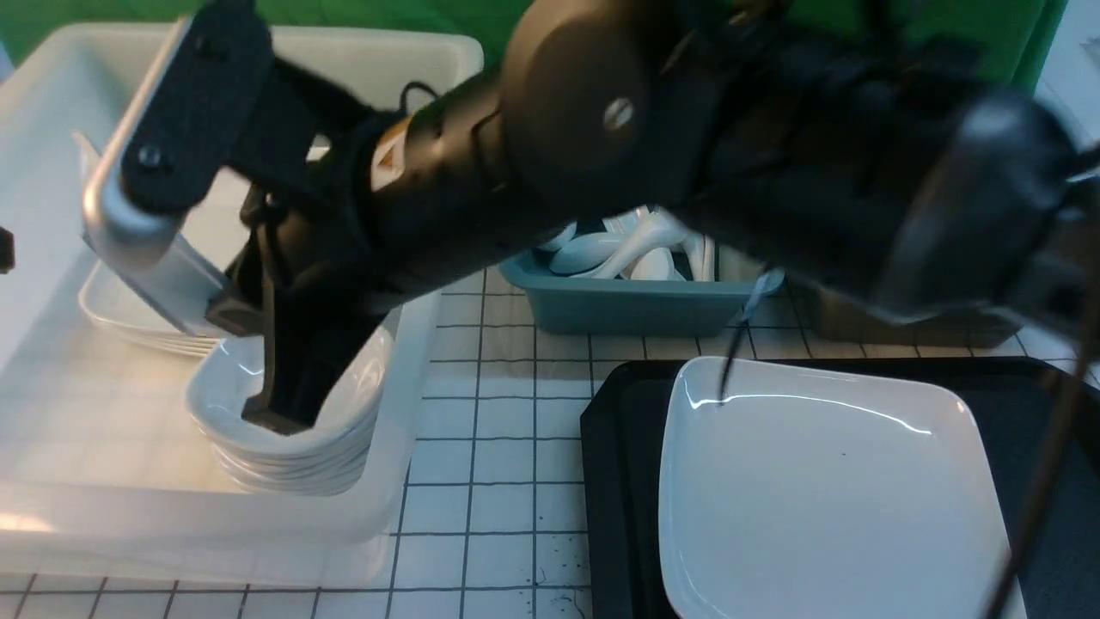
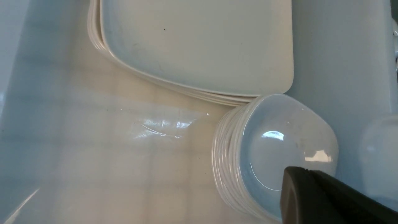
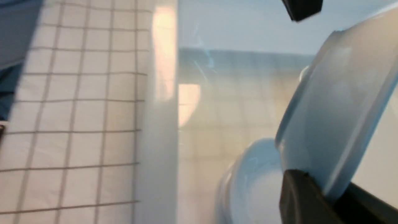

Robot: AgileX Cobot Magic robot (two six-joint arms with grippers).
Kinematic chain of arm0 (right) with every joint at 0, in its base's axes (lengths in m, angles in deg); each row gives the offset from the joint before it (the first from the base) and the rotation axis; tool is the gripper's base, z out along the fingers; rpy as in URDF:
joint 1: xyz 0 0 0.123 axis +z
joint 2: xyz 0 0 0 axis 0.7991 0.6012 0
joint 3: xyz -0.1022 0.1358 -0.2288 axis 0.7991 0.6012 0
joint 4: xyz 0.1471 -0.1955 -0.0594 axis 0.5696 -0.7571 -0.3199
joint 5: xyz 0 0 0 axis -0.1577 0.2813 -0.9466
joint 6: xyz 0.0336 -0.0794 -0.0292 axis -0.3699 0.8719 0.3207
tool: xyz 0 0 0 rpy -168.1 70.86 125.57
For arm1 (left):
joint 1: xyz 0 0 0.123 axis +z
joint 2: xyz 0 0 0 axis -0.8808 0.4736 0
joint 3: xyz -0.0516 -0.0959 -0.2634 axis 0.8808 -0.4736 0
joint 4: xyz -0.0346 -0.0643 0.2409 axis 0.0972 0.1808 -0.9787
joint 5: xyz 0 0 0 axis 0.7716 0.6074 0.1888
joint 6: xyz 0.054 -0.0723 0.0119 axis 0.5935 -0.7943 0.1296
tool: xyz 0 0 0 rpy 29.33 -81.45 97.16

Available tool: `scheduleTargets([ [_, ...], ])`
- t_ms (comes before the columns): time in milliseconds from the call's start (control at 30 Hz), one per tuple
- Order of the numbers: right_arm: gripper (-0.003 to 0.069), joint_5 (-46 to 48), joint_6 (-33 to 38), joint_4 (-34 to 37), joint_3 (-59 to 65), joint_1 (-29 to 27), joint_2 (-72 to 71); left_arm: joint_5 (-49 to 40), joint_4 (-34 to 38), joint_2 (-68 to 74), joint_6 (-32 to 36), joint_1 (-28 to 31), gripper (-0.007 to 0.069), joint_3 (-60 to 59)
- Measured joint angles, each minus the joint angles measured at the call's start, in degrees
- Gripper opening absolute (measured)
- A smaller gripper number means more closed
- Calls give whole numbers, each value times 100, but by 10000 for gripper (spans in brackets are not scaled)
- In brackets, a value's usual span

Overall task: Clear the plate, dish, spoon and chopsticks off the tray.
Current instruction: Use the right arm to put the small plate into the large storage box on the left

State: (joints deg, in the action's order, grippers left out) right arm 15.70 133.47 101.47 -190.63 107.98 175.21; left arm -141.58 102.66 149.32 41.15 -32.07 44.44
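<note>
A white table [image 1: 481, 481] ruled in a dark grid runs out to a green backdrop [image 1: 369, 10] on my front feed. On my left sits a big translucent white tub [image 1: 51, 524], and the right arm [image 1: 601, 129] crosses almost the whole picture to reach over it.

My right pincer [image 3: 298, 186] has the dish [image 3: 335, 109] clamped by its rim. The dish is tipped steeply on edge high over the tub, well above a pile of matching small bowls [image 2: 279, 140] that stands close to the tub's right wall. Just beside that pile lies a stack of flat plates [image 2: 199, 46].

My left pincer [image 2: 290, 179] is closed with nothing in it. From its own camera its black tip shows over the top bowl of the pile, though I cannot tell whether it touches.

The plate [image 1: 825, 490] lies flat on the tray [image 1: 619, 481] at my right, well apart from the white tub. Beyond the tray, a blue tub [image 1: 636, 309] holds white spoons [image 1: 593, 254].
</note>
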Motion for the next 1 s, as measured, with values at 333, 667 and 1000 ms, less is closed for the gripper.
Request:
scheduleTargets([
  [333, 188, -111, -508, -1571, -6, 36, 828, 163, 67, 0, 62, 1, 4, -282],
  [667, 308, 581, -1166, -1598, -12, 86, 40, 151, 545, 0, 64, 1, 4, -471],
  [1000, 30, 3578, -2052, -1892, -15, 86, -2286, -498, 1849, 0, 280, -280, 4, -471],
])
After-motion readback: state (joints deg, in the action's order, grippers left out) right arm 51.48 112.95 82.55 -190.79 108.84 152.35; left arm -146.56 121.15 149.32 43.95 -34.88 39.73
